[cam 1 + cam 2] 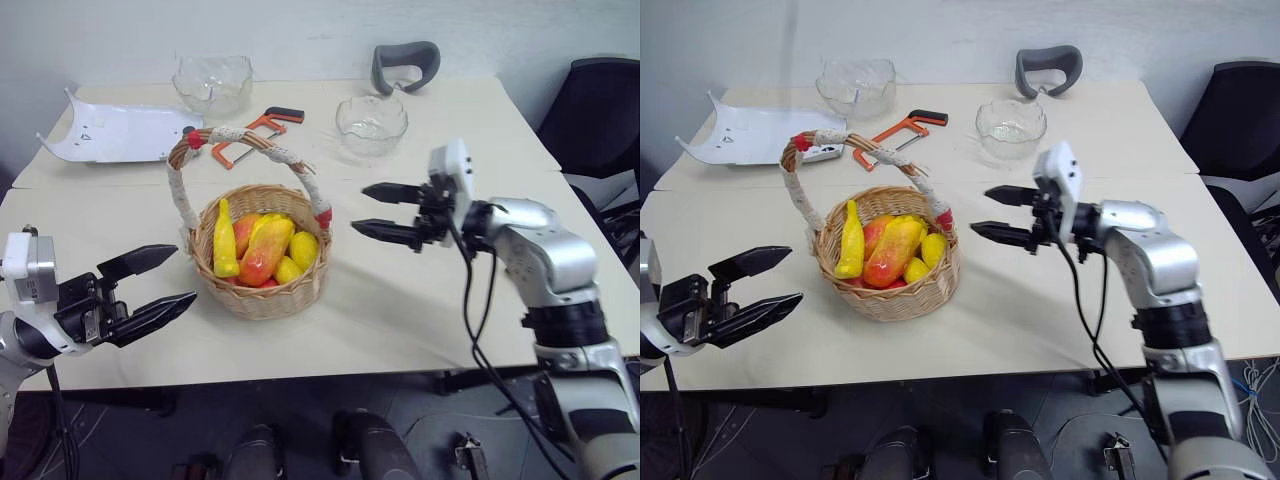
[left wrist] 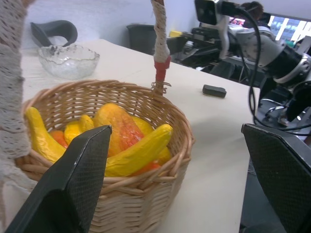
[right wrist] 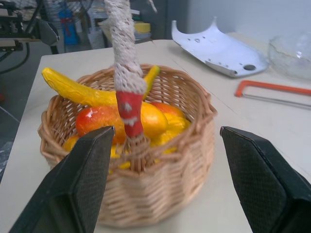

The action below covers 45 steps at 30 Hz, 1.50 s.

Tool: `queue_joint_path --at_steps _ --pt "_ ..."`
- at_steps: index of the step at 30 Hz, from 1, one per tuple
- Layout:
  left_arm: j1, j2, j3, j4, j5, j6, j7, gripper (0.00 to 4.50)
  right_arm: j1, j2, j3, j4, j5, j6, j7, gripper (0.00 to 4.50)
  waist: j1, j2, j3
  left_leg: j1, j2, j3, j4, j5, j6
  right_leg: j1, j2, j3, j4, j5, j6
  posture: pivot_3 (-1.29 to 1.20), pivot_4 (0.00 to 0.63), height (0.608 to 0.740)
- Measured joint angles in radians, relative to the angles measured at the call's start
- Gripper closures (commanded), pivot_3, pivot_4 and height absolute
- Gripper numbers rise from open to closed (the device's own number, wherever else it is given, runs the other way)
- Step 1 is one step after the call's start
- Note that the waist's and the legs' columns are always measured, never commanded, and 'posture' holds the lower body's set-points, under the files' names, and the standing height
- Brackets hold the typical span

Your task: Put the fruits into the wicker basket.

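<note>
The wicker basket point(image 1: 262, 297) stands on the table's middle, its cloth-wrapped handle point(image 1: 181, 190) arching over it. Inside lie the fruits: a yellow-to-red mango point(image 1: 264, 250) and a yellow banana point(image 1: 225, 240) leaning on the left wall, among smaller yellow pieces. My right gripper point(image 1: 359, 207) hovers just right of the basket, level, pointing at it, open and empty. Left of the basket, near the table's front edge, my left gripper point(image 1: 185, 274) is open wide with nothing in it. From the right wrist the banana point(image 3: 77, 90) lies across the rim behind the handle's red band.
Two clear glass bowls point(image 1: 212, 82) point(image 1: 371, 122) stand at the back. An orange-framed saw point(image 1: 262, 130) lies behind the basket, a white panel point(image 1: 120, 133) at the back left, a grey curved pad point(image 1: 405, 65) at the far edge. A black chair point(image 1: 600, 110) stands right.
</note>
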Motion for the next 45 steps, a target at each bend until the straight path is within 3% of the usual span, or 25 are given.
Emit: queue_joint_path --at_steps 3,10,12,18,22,27,32,37,45 --pt "0.0 0.005 -0.009 0.0 0.008 0.0 -0.003 0.0 -0.04 0.056 0.044 0.063 -0.026 -0.023 0.038 1.52 0.0 0.0 0.0 0.0 0.0 0.0 0.0 -0.001 0.001 0.0 -0.001 0.0 0.0 0.0 0.0 0.0 0.15 0.74" --pt "-0.009 0.006 -0.021 0.005 0.021 0.0 -0.01 0.0 -0.063 0.111 0.074 0.1 -0.063 -0.044 0.079 3.91 0.001 0.0 0.0 0.0 0.0 0.0 0.001 -0.001 0.001 0.0 -0.001 0.0 0.0 0.0 0.0 0.0 0.15 0.74" --pt "-0.019 0.006 -0.034 0.007 0.025 0.0 -0.011 0.0 -0.062 0.111 0.072 0.097 -0.067 -0.042 0.08 4.37 0.001 0.0 0.0 0.0 0.0 0.0 0.0 -0.001 0.001 0.0 -0.001 0.0 0.0 0.0 0.0 0.0 0.15 0.74" --pt "-0.088 0.016 -0.075 0.044 0.042 -0.004 -0.032 0.0 0.057 0.049 0.019 -0.065 -0.028 0.01 0.068 4.36 0.007 0.0 0.0 -0.001 0.0 0.0 0.0 -0.001 0.0 0.0 -0.002 0.0 -0.001 0.0 0.0 0.0 0.15 0.74" --pt "-0.133 0.016 -0.123 0.071 0.06 -0.006 -0.049 0.0 0.146 0.018 -0.073 -0.202 0.023 0.083 -0.023 4.36 0.012 0.0 0.0 -0.001 -0.001 0.0 0.001 -0.002 0.002 0.0 -0.002 0.0 -0.001 0.0 0.0 0.0 0.15 0.74" --pt "-0.221 0.008 -0.197 0.135 0.09 -0.022 -0.078 0.0 0.248 -0.027 -0.285 -0.333 0.053 0.111 -0.227 4.36 0.025 0.0 0.0 -0.001 -0.001 0.0 0.0 -0.001 0.001 0.0 -0.001 0.0 0.0 0.0 0.0 0.0 0.15 0.74" --pt "-0.294 -0.008 -0.255 0.216 0.129 -0.048 -0.112 0.0 0.338 -0.14 -0.387 -0.284 -0.031 0.063 -0.311 4.36 0.027 0.0 0.0 -0.001 -0.002 0.0 0.001 -0.002 0.003 0.0 -0.002 0.0 -0.001 0.0 0.0 0.0 0.15 0.74" --pt "-0.36 -0.042 -0.321 0.25 0.166 -0.086 -0.142 0.0 0.341 -0.124 -0.411 -0.137 -0.104 -0.036 -0.416 4.36 0.017 0.0 0.0 0.001 -0.001 0.002 0.0 0.0 -0.001 0.0 0.001 0.001 0.0 0.0 0.0 0.0 0.15 0.74" --pt "-0.366 -0.066 -0.35 0.281 0.226 -0.156 -0.159 0.0 0.379 -0.107 -0.403 -0.115 -0.096 -0.019 -0.451 1.74 0.026 0.0 0.0 0.0 0.0 0.002 0.0 0.0 0.0 0.0 0.002 0.002 0.0 0.0 0.0 0.0 0.15 0.74"
